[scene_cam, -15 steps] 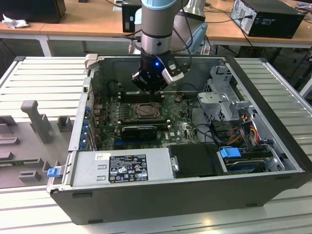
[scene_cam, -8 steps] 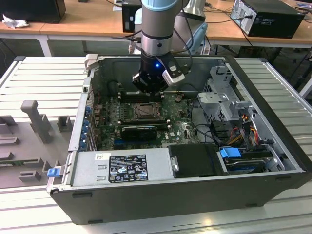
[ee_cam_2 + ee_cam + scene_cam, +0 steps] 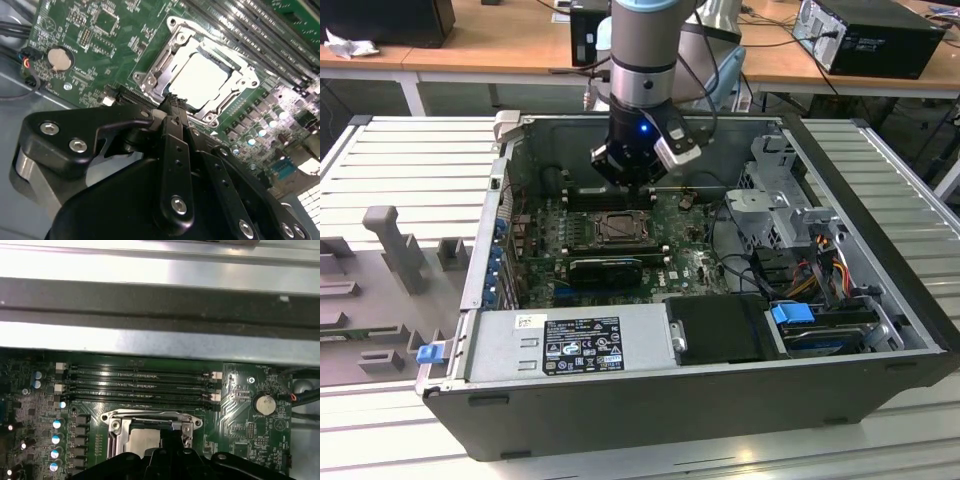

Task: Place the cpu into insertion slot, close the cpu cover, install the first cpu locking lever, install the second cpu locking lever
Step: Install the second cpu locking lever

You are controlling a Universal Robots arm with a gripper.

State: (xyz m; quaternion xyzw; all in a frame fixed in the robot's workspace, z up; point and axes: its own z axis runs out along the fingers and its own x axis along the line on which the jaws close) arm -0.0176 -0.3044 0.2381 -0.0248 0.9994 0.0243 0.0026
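Now the cpu [image 3: 202, 80] sits in the insertion slot [image 3: 172, 25], gripper [image 3: 172, 102] fingers pinched together just above, cover-closing apparently underway.

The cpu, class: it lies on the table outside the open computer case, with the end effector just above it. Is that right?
Not quite. The cpu is not on the table: the second wrist view shows it seated in the insertion slot on the green board inside the case. The end effector is indeed just above it.

cpu [image 3: 202, 80] in insertion slot [image 3: 150, 75], memory slots [image 3: 137, 385] beside it, fingers [image 3: 172, 107] just above
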